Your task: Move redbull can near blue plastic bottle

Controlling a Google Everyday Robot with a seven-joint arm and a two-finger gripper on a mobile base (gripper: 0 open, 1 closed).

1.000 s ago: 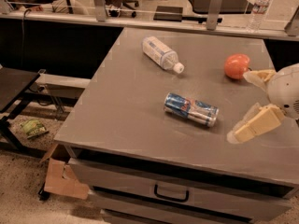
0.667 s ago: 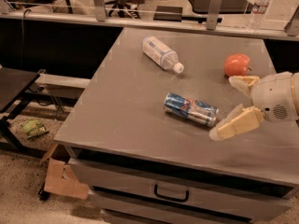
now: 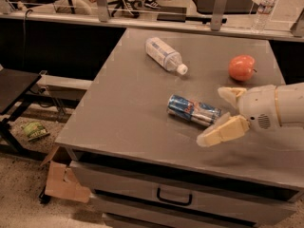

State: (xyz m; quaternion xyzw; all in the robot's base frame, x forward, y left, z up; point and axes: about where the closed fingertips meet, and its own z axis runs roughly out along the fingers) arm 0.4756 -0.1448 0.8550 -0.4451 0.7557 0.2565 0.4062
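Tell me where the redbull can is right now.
The redbull can lies on its side on the table, nearer the camera than the blue plastic bottle, its right end beside the open end effector.

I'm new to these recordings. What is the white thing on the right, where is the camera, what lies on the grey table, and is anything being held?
The white shape on the right is the end of a robot's single arm. Its gripper is a pair of cream fingers, spread open. There is only one camera, looking down at the table from above its front edge; where it is mounted is not on record. On the grey table a redbull can lies on its side. A blue plastic bottle lies on its side farther back, and a red apple sits to the right. The fingers stand either side of the can's right end, but nothing is held. The can and the bottle lie well apart.
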